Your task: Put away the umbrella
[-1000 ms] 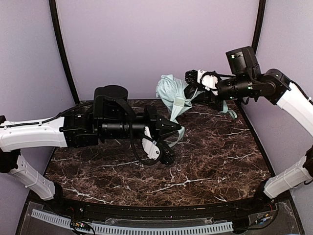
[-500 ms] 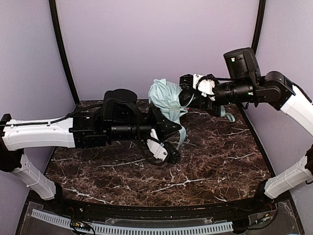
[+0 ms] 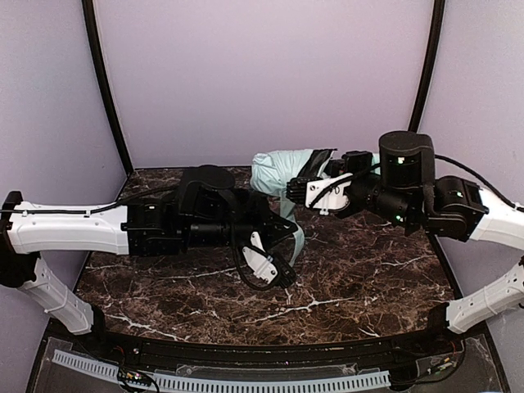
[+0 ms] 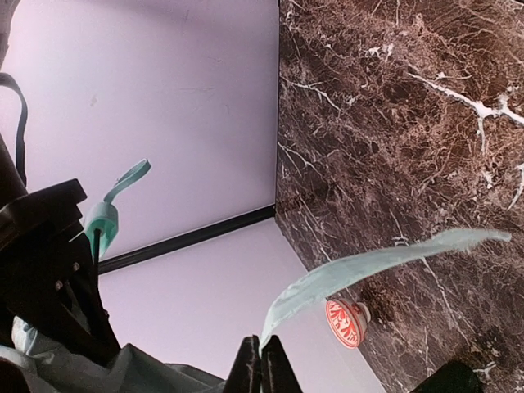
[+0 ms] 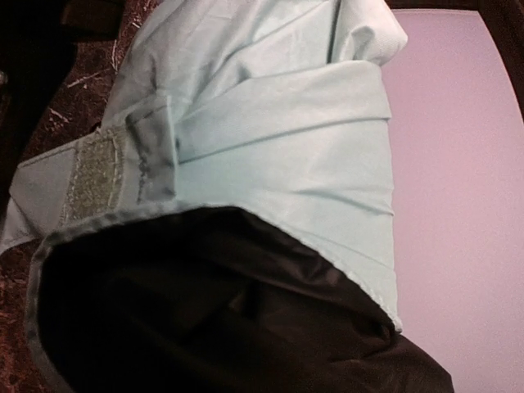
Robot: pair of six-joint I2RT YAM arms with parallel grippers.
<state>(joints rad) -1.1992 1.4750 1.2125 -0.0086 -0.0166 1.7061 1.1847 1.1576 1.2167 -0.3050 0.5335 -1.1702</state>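
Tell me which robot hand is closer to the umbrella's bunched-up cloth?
Right. The right gripper holds the umbrella by its handle; the left gripper sits nearer the arms' bases, pinching only the dangling strap.

Overhead view, wrist close-ups; umbrella (image 3: pixel 277 169) common.

Robotics lab test booth. Plain lilac walls (image 3: pixel 262 74) fill the top and both sides of the frame, with black poles (image 3: pixel 102 82) in the upper corners. White-and-black robot arms enter from left (image 3: pixel 74 229) and right (image 3: pixel 491 223) over a dark marble-patterned table (image 3: pixel 352 286). A perforated cable strip (image 3: pixel 246 381) runs along the bottom edge.
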